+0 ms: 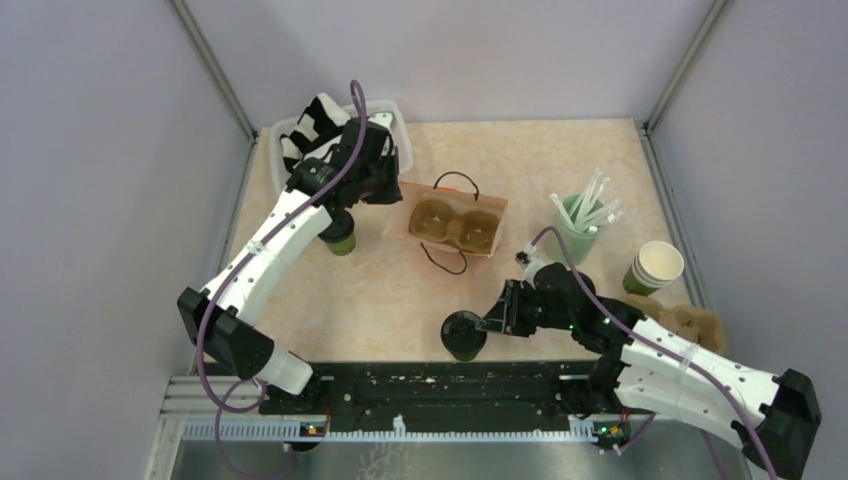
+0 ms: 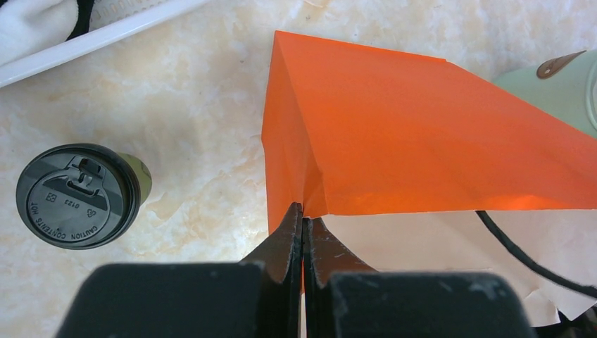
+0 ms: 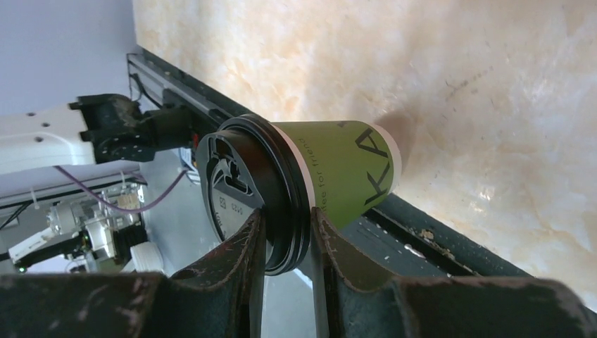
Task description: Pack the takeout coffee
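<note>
The left pincer [image 2: 303, 222] is pressed together on the far left corner of the bag [image 2: 422, 127], pinching its orange wall where that meets the pale lining. The bag lies open at the middle of the surface [image 1: 400, 300], black cord handles at its 12 and 6 o'clock sides, with a brown two-hole carrier [image 1: 455, 225] inside, both holes unfilled. The left cup [image 1: 341, 241] stands upright at the bag's 9 o'clock, just beside it and partly under the left arm; the left wrist view shows its black lid [image 2: 74, 196] seated on top, apart from the bag. The right cup [image 3: 338, 169] is at the bag's 6 o'clock, well apart from it, by the near edge of the surface. The right pincer [image 3: 286, 218] pinches the rim of this cup's black lid [image 3: 236, 186], one finger on each side; whether the base touches the surface cannot be told. At the bag's 3 o'clock stands a mint tumbler [image 1: 575, 240] of white straws [image 1: 590, 200], and at the tumbler's 4 o'clock a stack of open paper cups [image 1: 657, 265]. A white bin [image 1: 280, 135] sits at the bag's 10 o'clock, behind the left arm.
</note>
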`<action>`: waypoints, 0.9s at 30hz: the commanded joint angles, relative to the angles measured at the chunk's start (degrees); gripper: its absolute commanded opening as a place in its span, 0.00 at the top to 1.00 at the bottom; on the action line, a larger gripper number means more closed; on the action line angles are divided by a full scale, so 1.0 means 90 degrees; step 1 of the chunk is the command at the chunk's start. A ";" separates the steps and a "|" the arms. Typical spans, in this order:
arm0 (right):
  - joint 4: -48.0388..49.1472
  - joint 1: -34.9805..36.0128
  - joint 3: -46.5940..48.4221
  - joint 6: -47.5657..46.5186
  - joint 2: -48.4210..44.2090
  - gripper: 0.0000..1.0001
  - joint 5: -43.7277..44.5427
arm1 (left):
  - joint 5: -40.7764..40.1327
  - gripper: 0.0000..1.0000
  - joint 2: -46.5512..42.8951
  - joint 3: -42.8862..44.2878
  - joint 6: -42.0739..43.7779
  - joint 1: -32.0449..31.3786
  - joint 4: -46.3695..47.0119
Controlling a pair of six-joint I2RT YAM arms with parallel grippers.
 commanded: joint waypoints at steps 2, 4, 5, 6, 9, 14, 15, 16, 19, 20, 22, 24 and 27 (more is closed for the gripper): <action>0.1240 -0.0132 -0.0358 0.0491 0.0103 0.89 -0.0221 | 0.0107 1.00 -0.0066 0.0061 0.0091 0.0012 0.0028; 0.1179 -0.0163 -0.0438 0.0486 0.0146 0.88 -0.0201 | 0.0131 1.00 -0.0084 0.0024 0.0082 0.0013 0.0045; 0.1173 -0.0164 -0.0474 0.0486 0.0163 0.87 -0.0201 | 0.0160 1.00 -0.0087 0.0018 0.0083 0.0008 0.0055; 0.1155 -0.0164 -0.0482 0.0490 0.0175 0.84 -0.0200 | 0.0186 1.00 -0.0087 0.0013 0.0087 0.0010 0.0069; 0.0747 -0.0170 -0.0267 0.0234 0.0207 0.70 -0.0087 | 0.0247 1.00 -0.0086 -0.0007 0.0125 0.0015 0.0094; -0.0458 -0.0166 0.0538 -0.0498 0.0260 0.46 0.0341 | 0.0364 1.00 -0.0084 -0.0087 0.0206 0.0010 0.0151; -0.0661 -0.0168 0.0705 -0.0603 0.0288 0.42 0.0406 | 0.0378 1.00 -0.0074 -0.0089 0.0230 0.0014 0.0156; -0.0874 -0.0178 0.0935 -0.0792 0.0333 0.41 0.0449 | 0.0397 1.00 -0.0072 -0.0084 0.0266 0.0008 0.0163; -0.1980 -0.0181 0.1991 -0.1546 0.0524 0.36 0.0946 | 0.0451 1.00 -0.0086 -0.0071 0.0392 0.0010 0.0182; -0.2435 -0.0180 0.2448 -0.1749 0.0603 0.31 0.1241 | 0.0499 1.00 -0.0087 -0.0064 0.0429 0.0008 0.0199; -0.3288 -0.0174 0.3642 -0.2288 0.1030 0.25 0.1851 | 0.0560 1.00 -0.0087 -0.0049 0.0505 0.0014 0.0219; -0.4177 -0.0176 0.4938 -0.2617 0.1637 0.23 0.2482 | 0.0563 1.00 -0.0087 -0.0022 0.0540 0.0007 0.0209; -0.5256 -0.0175 0.6787 -0.3353 0.2824 0.15 0.3162 | 0.0656 1.00 -0.0064 0.0039 0.0582 0.0009 0.0185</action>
